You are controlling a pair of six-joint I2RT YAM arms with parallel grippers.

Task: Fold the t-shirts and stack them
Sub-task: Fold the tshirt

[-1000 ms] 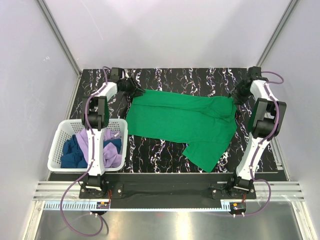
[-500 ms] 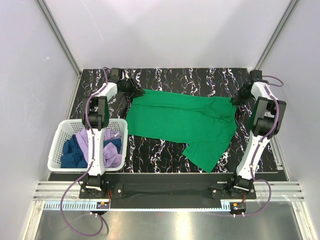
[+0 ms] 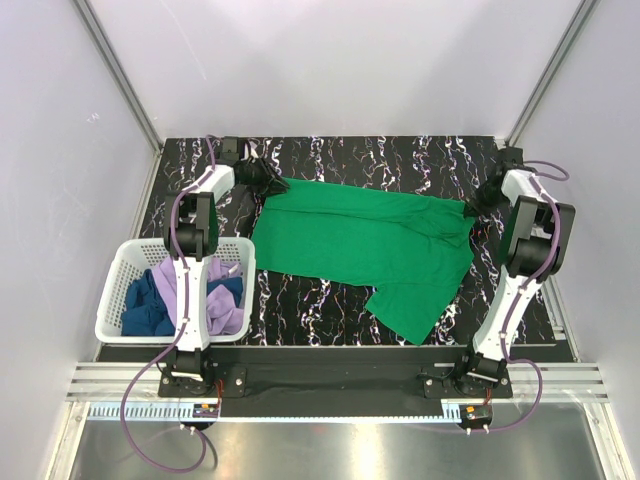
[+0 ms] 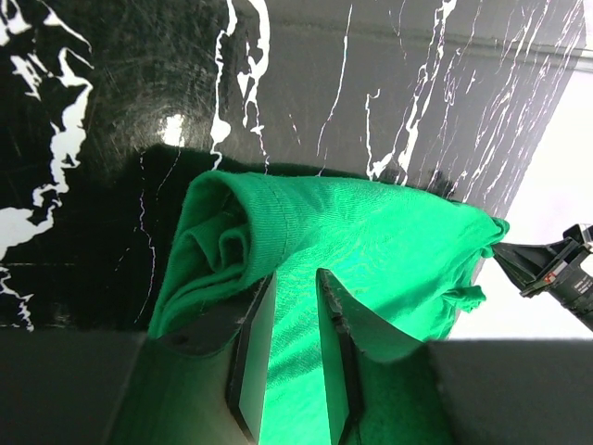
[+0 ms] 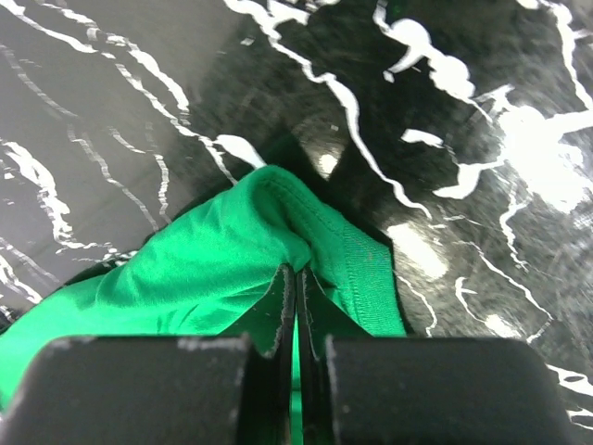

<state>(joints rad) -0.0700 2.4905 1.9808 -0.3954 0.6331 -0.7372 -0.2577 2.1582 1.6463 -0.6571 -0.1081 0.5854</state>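
A bright green t-shirt (image 3: pixel 360 240) lies spread on the black marbled table, one sleeve pointing toward the near edge. My left gripper (image 3: pixel 268 180) is at its far left corner. In the left wrist view its fingers (image 4: pixel 296 278) stand a narrow gap apart astride the bunched green cloth (image 4: pixel 371 222). My right gripper (image 3: pixel 470 205) is at the far right corner. In the right wrist view it (image 5: pixel 296 271) is shut on a pinched fold of the green hem (image 5: pixel 213 269). A lilac t-shirt (image 3: pixel 228 315) and a dark blue t-shirt (image 3: pixel 145 305) lie crumpled in the basket.
A white lattice basket (image 3: pixel 120 270) stands at the near left of the table beside the left arm. Grey walls and metal posts close in the table (image 3: pixel 330 300) on three sides. The right arm's tip shows at the right edge of the left wrist view.
My right gripper has closed onto the shirt's far right corner. My left gripper's jaws have narrowed slightly over the far left corner. The shirt has barely shifted.
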